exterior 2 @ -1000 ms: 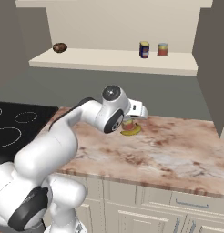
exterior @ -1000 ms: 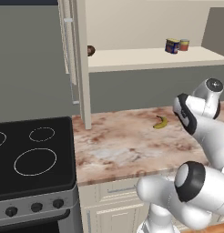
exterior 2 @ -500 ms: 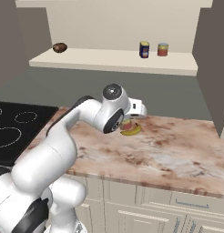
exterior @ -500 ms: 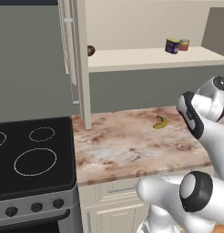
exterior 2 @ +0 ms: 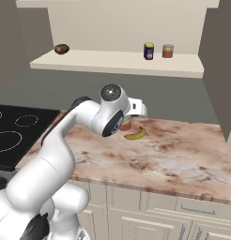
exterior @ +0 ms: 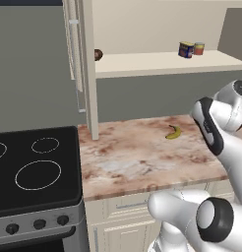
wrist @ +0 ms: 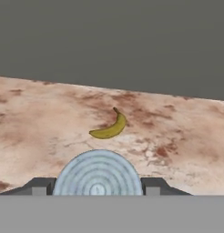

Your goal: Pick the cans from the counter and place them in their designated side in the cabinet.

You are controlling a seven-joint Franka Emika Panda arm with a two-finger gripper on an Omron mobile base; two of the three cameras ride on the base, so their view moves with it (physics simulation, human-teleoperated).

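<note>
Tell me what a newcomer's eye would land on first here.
Likely the curved yellow banana lying alone on the pink-brown marble counter. In the hand view, a can's round pale blue ringed top sits between the gripper tips, apparently held. Up on the cream cabinet shelf, a dark blue can and a red-orange can stand side by side.

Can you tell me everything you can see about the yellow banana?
The banana is small, curved and yellow, with a dark stem tip. It looks smooth and unpeeled. It lies flat on the marble-patterned counter, toward the back, below the cabinet shelf. Nothing touches it but the counter. A can held in the end effector sits just short of it.
</note>
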